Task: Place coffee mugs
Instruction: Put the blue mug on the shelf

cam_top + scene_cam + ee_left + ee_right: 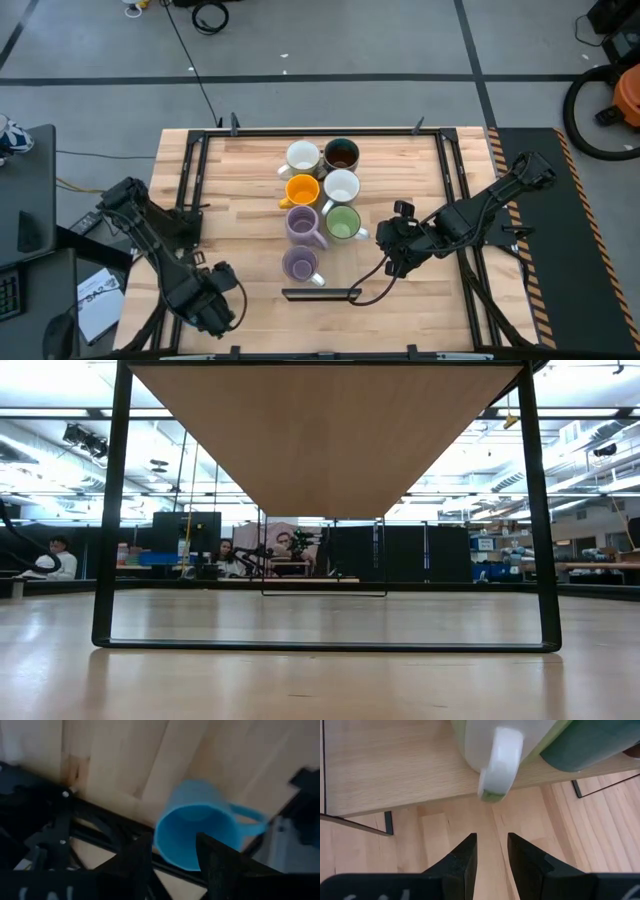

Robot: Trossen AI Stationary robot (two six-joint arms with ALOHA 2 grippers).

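Seven mugs stand upright in two columns mid-table: white (302, 156), dark grey (341, 154), orange (302, 190), white (341, 186), lavender (303, 224), green (343, 222), lavender (299, 264). The light blue mug (195, 832) shows only in the left wrist view, mouth toward the camera. My left gripper (212, 305) (172, 840) is open at the near-left corner, one finger outside the mug's wall and one over its mouth. My right gripper (397, 250) (491, 837) is open just right of the green mug, short of its handle (497, 765). My left gripper's fingers (215, 862) stand across the near part of the light blue mug's rim (167, 855), coming from above. I cannot tell whether they touch it. In the high view the gripper itself hides the mug.
A black metal frame (190, 200) runs around the working area of the wooden table, and one rail (100, 822) passes under the blue mug. A flat black bar (320, 293) lies near the near edge. Bare wood (400, 170) lies right of the mugs.
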